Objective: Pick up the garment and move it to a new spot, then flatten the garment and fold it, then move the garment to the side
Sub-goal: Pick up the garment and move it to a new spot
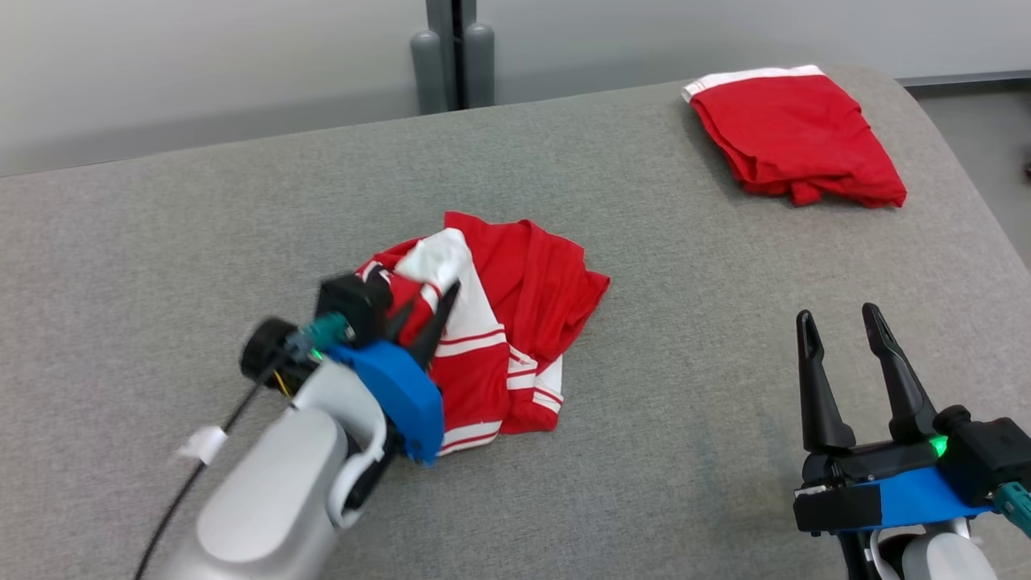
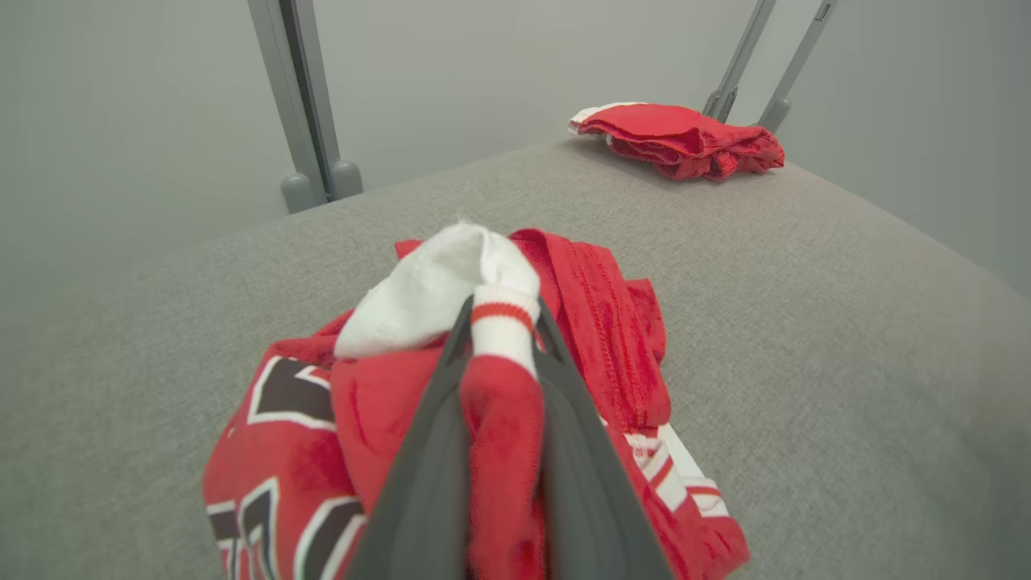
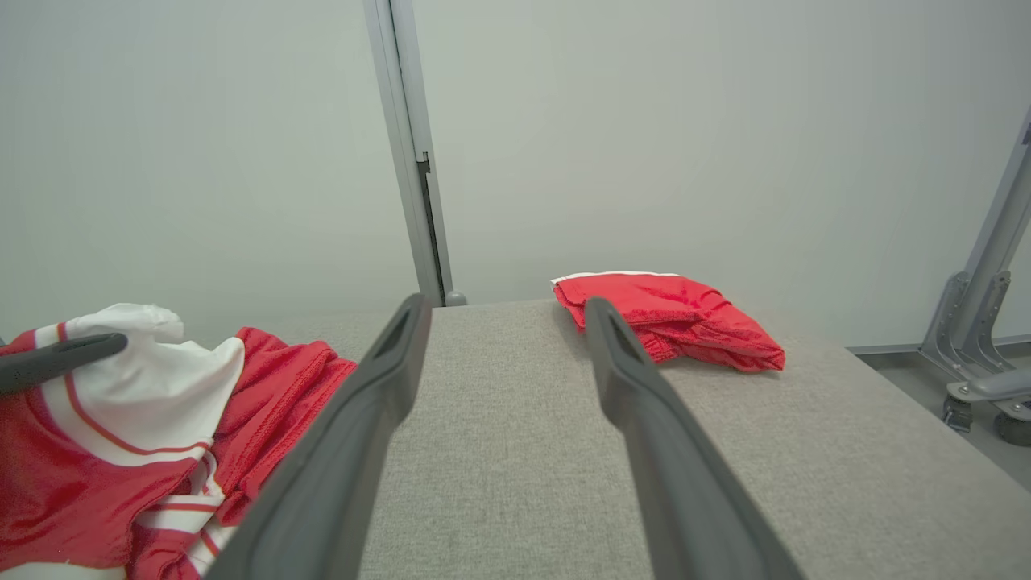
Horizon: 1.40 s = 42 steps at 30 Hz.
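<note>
Pinches a fold of the garment (image 2: pixel 378 403) in the left gripper (image 2: pixel 503 316), frame centre; up close, shows black lettering (image 2: pixel 283 393) lower left; overhead, right gripper (image 1: pixel 838 314) spread.

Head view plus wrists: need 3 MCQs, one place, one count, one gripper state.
1. Where is the folded red garment? A) far right of the grey surface B) at its near edge C) on the floor
2. Garments on the surface? A) one B) two C) three
3. The left gripper is: A) open B) shut on the crumpled jersey C) shut on nothing
1A: it lies at the far right corner. 2B: jersey plus folded one. 3B: red cloth sits pinched between its fingers.
</note>
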### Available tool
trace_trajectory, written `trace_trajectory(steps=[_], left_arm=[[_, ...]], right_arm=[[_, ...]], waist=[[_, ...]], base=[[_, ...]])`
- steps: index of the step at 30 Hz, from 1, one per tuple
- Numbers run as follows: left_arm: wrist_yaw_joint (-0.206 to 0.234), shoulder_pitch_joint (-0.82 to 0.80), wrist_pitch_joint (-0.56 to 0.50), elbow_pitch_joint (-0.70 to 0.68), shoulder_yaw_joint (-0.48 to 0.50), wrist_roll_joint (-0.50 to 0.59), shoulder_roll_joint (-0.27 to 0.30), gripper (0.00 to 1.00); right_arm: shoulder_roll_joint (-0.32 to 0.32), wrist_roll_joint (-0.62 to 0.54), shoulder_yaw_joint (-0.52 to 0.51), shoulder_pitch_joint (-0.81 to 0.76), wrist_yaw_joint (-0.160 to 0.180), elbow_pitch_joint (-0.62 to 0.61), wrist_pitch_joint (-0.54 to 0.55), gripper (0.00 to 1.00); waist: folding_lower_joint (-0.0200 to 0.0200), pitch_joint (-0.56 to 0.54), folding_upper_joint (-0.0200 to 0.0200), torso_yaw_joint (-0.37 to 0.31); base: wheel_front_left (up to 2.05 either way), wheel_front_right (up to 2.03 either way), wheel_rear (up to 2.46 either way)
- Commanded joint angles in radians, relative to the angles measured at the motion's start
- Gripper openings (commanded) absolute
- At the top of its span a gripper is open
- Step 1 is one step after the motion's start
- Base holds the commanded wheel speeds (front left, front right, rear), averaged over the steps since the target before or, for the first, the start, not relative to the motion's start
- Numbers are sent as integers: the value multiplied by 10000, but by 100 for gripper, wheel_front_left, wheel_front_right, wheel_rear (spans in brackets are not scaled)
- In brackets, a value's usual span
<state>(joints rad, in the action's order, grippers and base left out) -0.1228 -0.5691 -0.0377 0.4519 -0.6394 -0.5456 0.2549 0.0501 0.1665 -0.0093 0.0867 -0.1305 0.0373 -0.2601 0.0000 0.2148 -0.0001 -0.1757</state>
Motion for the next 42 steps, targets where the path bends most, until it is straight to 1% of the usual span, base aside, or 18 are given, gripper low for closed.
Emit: trace_trajectory(steps=[1, 2, 3, 6, 10, 13, 14, 16, 20, 22, 24, 28, 31, 35, 42], left_arm=[[0, 359, 241, 277, -242, 41, -178, 0], [-6, 441, 367, 400, -377, 126, -234, 47], [-14, 503, 452, 527, -537, 235, -271, 100], [19, 475, 1010, 748, -717, 503, -347, 100], [272, 316, 1983, 761, -567, 705, -372, 100], [545, 350, 2553, 680, -401, 900, -209, 100], [545, 350, 2553, 680, -401, 900, -209, 100], [723, 574, 2791, 548, -206, 884, -150, 100], [1196, 1048, 3005, 60, 455, 951, 132, 100], [1417, 1369, 3032, -440, 912, 1038, 238, 100], [1574, 1895, 3031, -1022, 1424, 1169, 326, 100], [1737, 2876, 3034, -2063, 2390, 1577, 388, 100], [1700, 3508, 3037, -2650, 3111, 1897, 284, 100], [1643, 4266, 3037, -3217, 3988, 2308, -7, 100], [1194, 5248, 3037, -3187, 4915, 2842, -431, 100]], right_arm=[[10, -87, -25, -30, -5, 40, -62, 100], [11, -121, -12, -42, -5, 65, -58, 100], [11, -157, -15, -61, -3, 94, -58, 100], [11, -188, -19, -130, -5, 229, -57, 100], [12, -139, 35, -287, -3, 413, -59, 100], [11, -70, 147, -376, -3, 530, -60, 100], [11, -70, 147, -376, -3, 530, -60, 100], [14, -42, 142, -459, -3, 548, -61, 100], [12, 5, 188, -569, -5, 587, -62, 100], [12, 13, 177, -612, -3, 595, -61, 100], [13, 19, 168, -680, -3, 603, -61, 100], [12, 18, 105, -781, -5, 612, -60, 100], [16, 42, 86, -866, -5, 658, -58, 100], [16, 102, 79, -950, -3, 750, -55, 100], [15, 127, 138, -1111, -5, 997, -55, 100]], waist=[[0, -67, 1, 131], [0, -102, 1, 186], [0, -143, 1, 255], [0, -284, 1, 456], [0, -511, 1, 747], [0, -696, 1, 954], [0, -696, 1, 954], [0, -833, 1, 1118], [0, -1041, 1, 1449], [0, -1139, 1, 1618], [0, -1230, 1, 1786], [0, -1389, 1, 2163], [0, -1494, 1, 2408], [0, -1666, 1, 2629], [0, -1857, 1, 2662]], base=[[0, 0, 0], [0, 0, 0], [0, 0, 0], [0, 0, 0], [0, 0, 0], [0, 0, 0], [0, 0, 0], [0, 0, 0], [0, 0, 0], [0, 0, 0], [0, 0, 0], [0, 0, 0], [0, 0, 0], [0, 0, 0], [0, 0, 0]])
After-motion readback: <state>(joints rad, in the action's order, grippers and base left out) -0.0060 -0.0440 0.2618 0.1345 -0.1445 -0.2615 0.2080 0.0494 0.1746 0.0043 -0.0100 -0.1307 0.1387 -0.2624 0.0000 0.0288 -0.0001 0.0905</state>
